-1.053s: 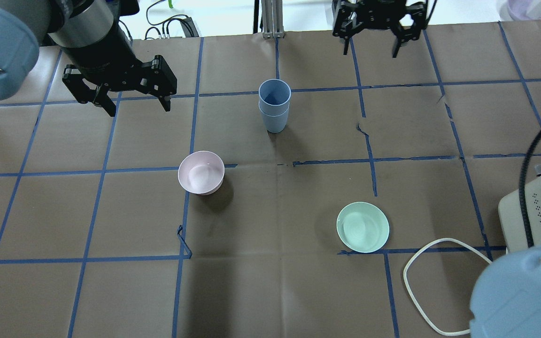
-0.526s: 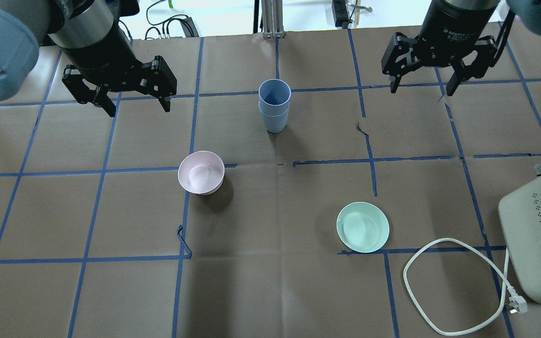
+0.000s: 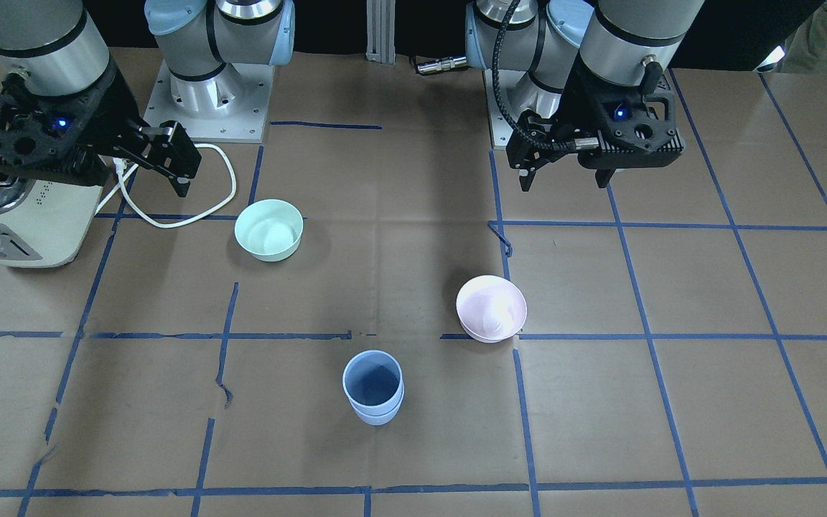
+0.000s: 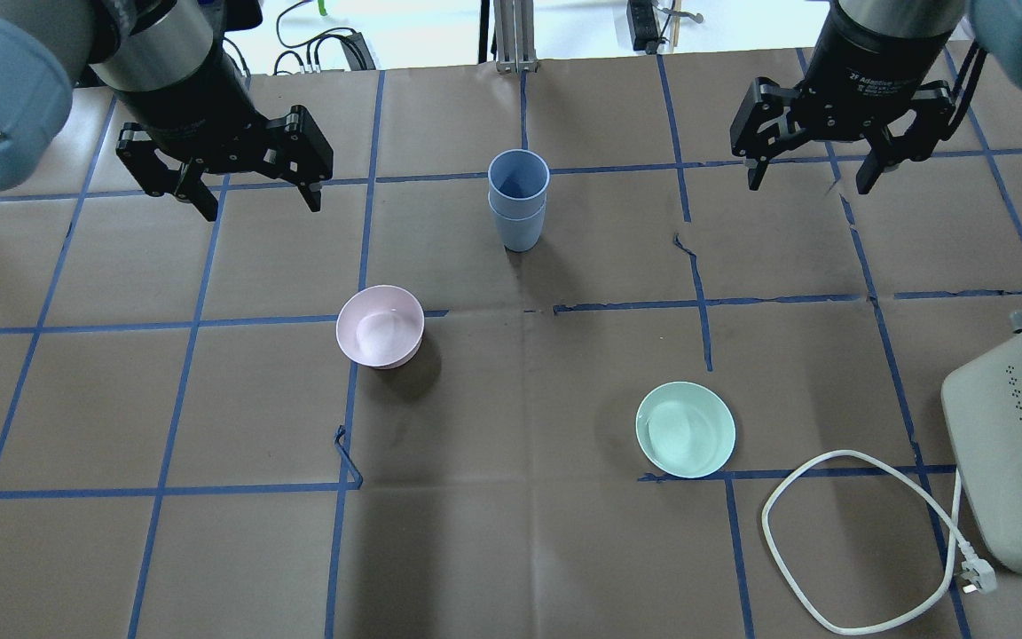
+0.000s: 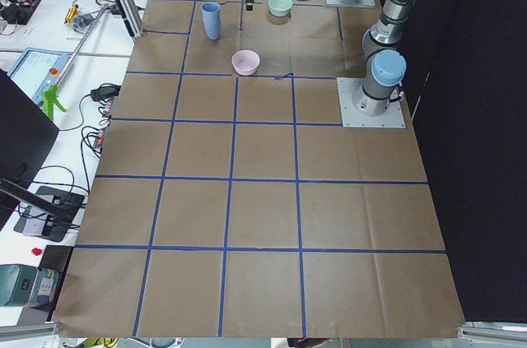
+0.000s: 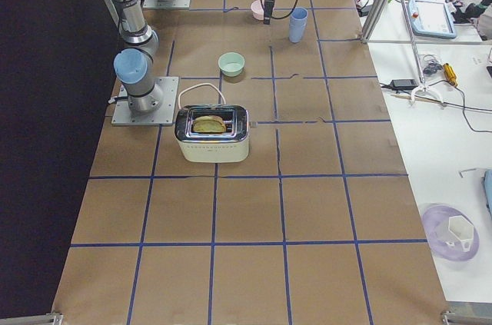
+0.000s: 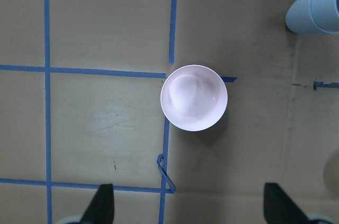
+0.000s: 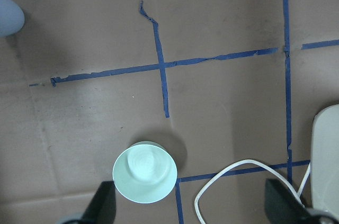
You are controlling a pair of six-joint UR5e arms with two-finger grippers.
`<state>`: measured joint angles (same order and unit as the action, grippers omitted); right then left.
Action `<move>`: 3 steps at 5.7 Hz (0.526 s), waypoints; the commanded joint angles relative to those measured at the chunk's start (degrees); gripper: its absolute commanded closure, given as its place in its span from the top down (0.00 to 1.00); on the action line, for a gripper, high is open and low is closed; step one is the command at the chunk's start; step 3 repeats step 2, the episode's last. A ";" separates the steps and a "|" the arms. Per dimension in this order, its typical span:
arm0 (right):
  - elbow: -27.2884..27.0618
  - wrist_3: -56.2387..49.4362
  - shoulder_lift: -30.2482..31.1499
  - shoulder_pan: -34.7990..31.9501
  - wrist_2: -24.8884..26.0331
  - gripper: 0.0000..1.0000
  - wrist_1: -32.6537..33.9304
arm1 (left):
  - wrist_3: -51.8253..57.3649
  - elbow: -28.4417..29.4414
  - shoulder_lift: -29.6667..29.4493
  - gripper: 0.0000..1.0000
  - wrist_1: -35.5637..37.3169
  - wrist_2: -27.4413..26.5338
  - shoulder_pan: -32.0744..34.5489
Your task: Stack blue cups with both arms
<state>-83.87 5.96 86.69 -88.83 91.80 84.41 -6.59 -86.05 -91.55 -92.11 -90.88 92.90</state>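
Note:
The two blue cups [image 4: 518, 200] stand nested, one inside the other, upright at the back middle of the table; they also show in the front view [image 3: 373, 388]. My left gripper [image 4: 263, 206] is open and empty, raised above the table to the left of the cups. My right gripper [image 4: 811, 185] is open and empty, raised to the right of the cups. In the left wrist view only the side of the cups [image 7: 318, 7] shows at the top right, and the open fingertips [image 7: 103, 203] frame the pale pink bowl.
A pale pink bowl [image 4: 380, 326] sits left of centre, below the left gripper. A mint-green bowl [image 4: 685, 429] sits right of centre. A cream toaster [image 4: 1008, 461] with a looped white cord [image 4: 830, 532] stands at the near right edge.
My right gripper has swung from the back middle to the right and a little nearer, staying open. The left gripper, the cups and the bowls have not moved.

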 commanded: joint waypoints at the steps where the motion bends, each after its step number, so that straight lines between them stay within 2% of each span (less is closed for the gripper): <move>1: 0.55 -0.16 -0.30 -0.03 0.23 1.00 0.06 | 0.00 0.00 0.06 0.99 -0.09 0.00 0.00; 3: 0.46 -0.16 -0.30 -0.03 0.05 1.00 0.06 | 0.00 0.00 0.06 0.99 -0.09 0.00 0.00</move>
